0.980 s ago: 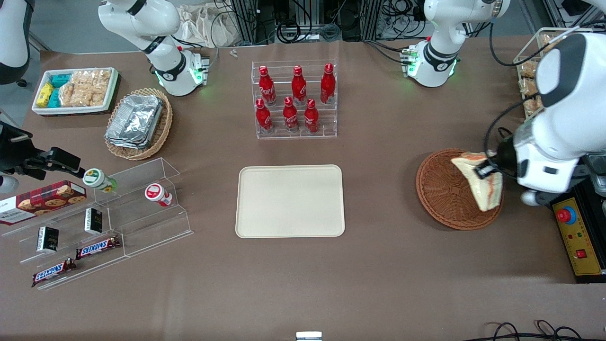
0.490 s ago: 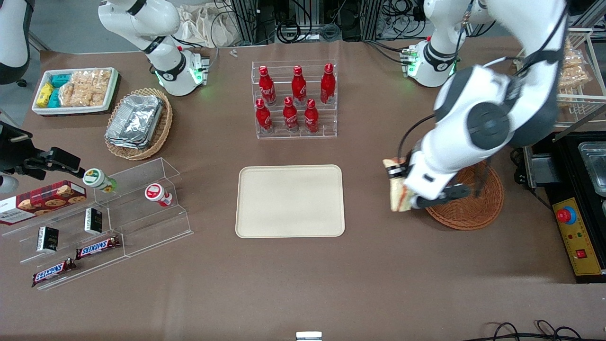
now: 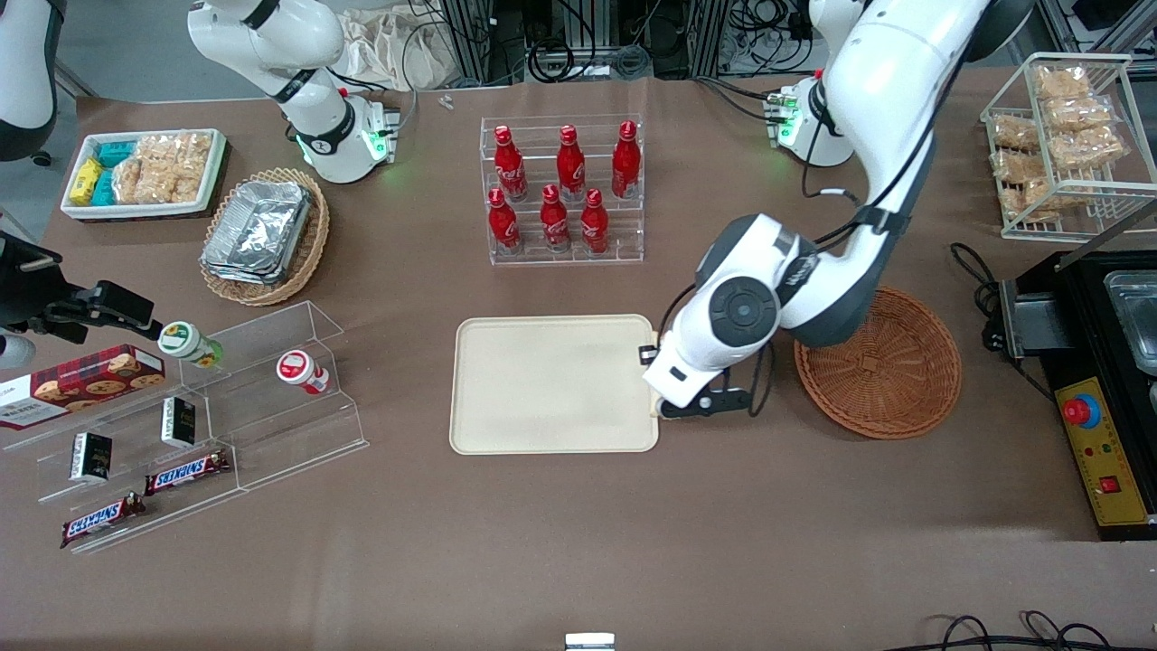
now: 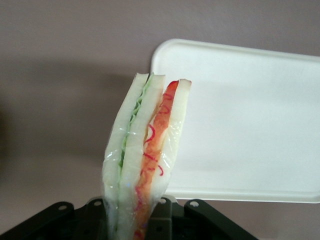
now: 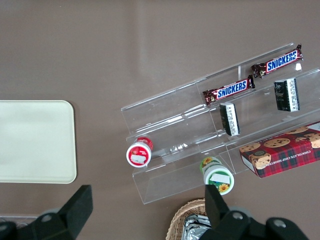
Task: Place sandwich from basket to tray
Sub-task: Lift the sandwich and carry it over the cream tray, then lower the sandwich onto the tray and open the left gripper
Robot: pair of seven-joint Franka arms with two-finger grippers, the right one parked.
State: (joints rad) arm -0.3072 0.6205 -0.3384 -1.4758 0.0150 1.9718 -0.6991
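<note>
On the brown counter (image 3: 578, 542), the tray (image 3: 551, 384) lies bare, the basket (image 3: 881, 366) empty beside it, and the gripper (image 3: 653, 384) hangs at the tray's edge, jaws clamped on the sandwich (image 4: 145, 160): mid-carry, so next comes moving inward, lowering, then releasing.

A: Where is the sandwich (image 4: 145, 160) sitting?

B: It is standing on edge between the fingers of the gripper (image 4: 142, 220), its orange-red and green filling facing out through clear wrap.

A: And the tray (image 3: 553, 383)?

B: The cream-beige tray is lying flat on the counter, its rim just beside the fingers. The round reddish-brown basket (image 3: 877, 362) is resting empty, apart from them.
</note>
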